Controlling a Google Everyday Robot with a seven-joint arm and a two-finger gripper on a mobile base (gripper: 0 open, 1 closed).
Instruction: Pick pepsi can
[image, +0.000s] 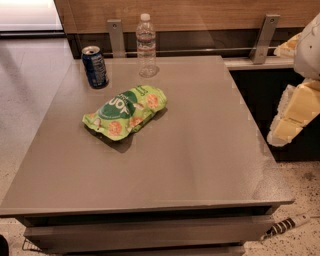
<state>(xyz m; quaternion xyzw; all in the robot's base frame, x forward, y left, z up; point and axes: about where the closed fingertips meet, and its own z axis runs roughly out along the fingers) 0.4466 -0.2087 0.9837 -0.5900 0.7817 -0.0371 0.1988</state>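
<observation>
Jutting in at right, pincer (290, 120) partly cropped.

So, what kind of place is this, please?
Probably an office break area or lounge: a low grey table holding a pepsi can, water bottle and snack bag, against a wood-panelled wall. The gripper hangs beside the table's right edge.

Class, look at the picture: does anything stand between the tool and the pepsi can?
Yes, partly. The tool is beyond the right edge of the table; the pepsi can stands at the far left corner. The water bottle and green snack bag flank the direct line.
</observation>
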